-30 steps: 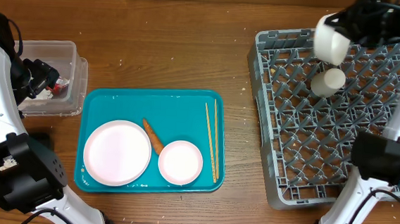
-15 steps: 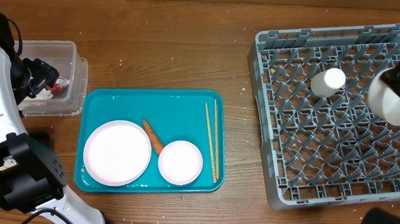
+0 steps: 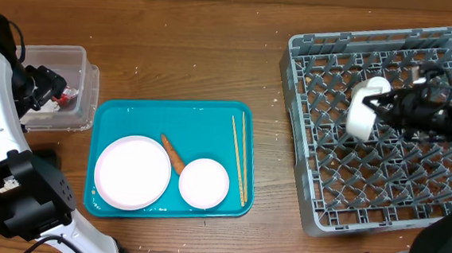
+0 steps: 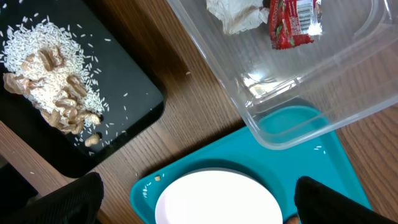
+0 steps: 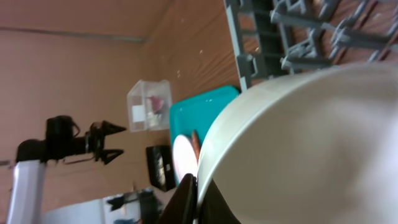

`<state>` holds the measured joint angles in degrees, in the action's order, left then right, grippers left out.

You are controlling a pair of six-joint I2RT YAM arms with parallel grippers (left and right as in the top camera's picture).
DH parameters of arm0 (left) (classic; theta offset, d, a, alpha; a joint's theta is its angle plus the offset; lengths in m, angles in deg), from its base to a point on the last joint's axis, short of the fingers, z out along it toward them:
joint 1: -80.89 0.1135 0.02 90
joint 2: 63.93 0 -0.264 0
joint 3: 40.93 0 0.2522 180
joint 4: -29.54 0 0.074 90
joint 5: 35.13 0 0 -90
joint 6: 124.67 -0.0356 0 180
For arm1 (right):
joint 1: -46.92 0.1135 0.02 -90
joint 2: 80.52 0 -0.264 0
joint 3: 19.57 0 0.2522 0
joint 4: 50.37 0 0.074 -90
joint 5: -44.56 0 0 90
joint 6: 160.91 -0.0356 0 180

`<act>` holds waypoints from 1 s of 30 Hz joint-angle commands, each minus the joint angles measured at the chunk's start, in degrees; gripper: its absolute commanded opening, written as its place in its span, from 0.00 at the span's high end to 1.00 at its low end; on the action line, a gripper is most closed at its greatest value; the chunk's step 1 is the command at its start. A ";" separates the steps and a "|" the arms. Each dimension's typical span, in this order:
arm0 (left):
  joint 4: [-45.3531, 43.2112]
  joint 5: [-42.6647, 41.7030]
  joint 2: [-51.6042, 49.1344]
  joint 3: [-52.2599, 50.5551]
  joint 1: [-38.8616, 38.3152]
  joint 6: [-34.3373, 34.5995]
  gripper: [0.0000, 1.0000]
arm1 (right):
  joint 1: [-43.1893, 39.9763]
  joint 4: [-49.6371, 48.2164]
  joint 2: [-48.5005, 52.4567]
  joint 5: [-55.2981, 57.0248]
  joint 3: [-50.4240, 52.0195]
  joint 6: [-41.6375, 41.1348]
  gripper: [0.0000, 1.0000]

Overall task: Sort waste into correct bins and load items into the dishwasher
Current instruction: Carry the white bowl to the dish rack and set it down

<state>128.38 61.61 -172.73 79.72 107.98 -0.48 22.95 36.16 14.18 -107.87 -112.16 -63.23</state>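
Over dish rack [image 3: 382,177], right gripper [image 3: 380,107] clamped on white bowl [image 3: 360,116], arm reaching leftward, left gripper [image 4: 199,202] spread wide.

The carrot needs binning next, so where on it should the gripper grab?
Take the carrot from straight above at its far end, jaws across its narrow width. It lies flat and slanted between the large plate and small plate, which crowd its near end.

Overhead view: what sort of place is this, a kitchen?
Likely a lab mock-up of a dish-clearing station, not a real kitchen: a grey dish rack and a teal tray of white plates sit on a wooden table, and the right gripper holds a white bowl over the rack.
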 commanded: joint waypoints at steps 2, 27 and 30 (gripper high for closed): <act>-0.07 0.72 -0.20 1.11 -0.11 0.55 0.00 | -0.92 -0.50 -0.42 -2.97 4.13 1.31 0.95; -0.07 0.72 -0.20 1.11 -0.11 0.55 0.00 | -6.49 13.29 -2.12 22.34 -12.11 -6.38 0.61; -0.13 0.72 -0.20 1.11 -0.11 0.57 0.00 | 2.93 14.95 -2.45 40.11 -20.28 -16.02 0.48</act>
<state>128.36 61.59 -172.73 79.72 107.98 -0.48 19.72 50.87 13.48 -81.75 -128.23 -72.24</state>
